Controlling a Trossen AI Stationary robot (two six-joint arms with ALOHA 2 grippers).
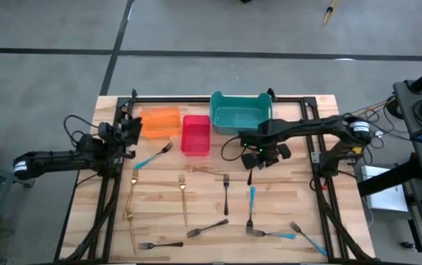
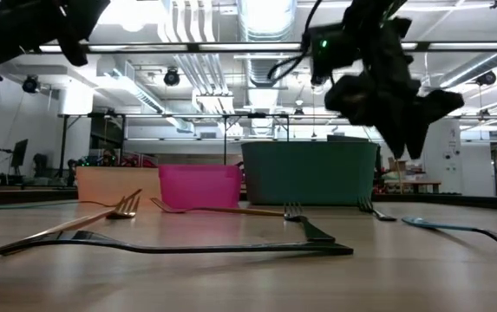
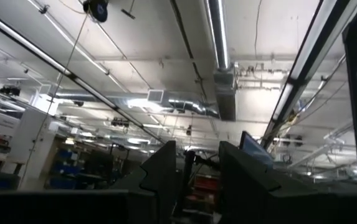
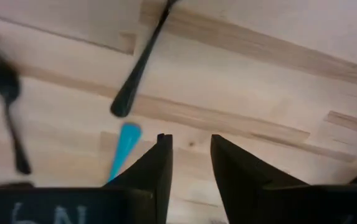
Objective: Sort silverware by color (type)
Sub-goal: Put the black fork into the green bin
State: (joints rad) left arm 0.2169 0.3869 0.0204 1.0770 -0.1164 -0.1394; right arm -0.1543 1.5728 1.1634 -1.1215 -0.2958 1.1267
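Just in front of the teal bin (image 1: 241, 111), your right gripper (image 1: 251, 174) hangs with fingers parted and empty above open wood, forks (image 1: 226, 193) scattered nearer the table's front edge, a blue-handled fork (image 1: 251, 211) closest.

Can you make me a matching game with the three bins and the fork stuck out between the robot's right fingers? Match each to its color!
Things:
1. biggest bin
2. middle bin
3. bin nearest the left gripper
4. fork at the right gripper

Colors:
A. orange
B. dark grey
C. teal
D. pink-red

Pairs: 1-C, 2-D, 3-A, 4-B
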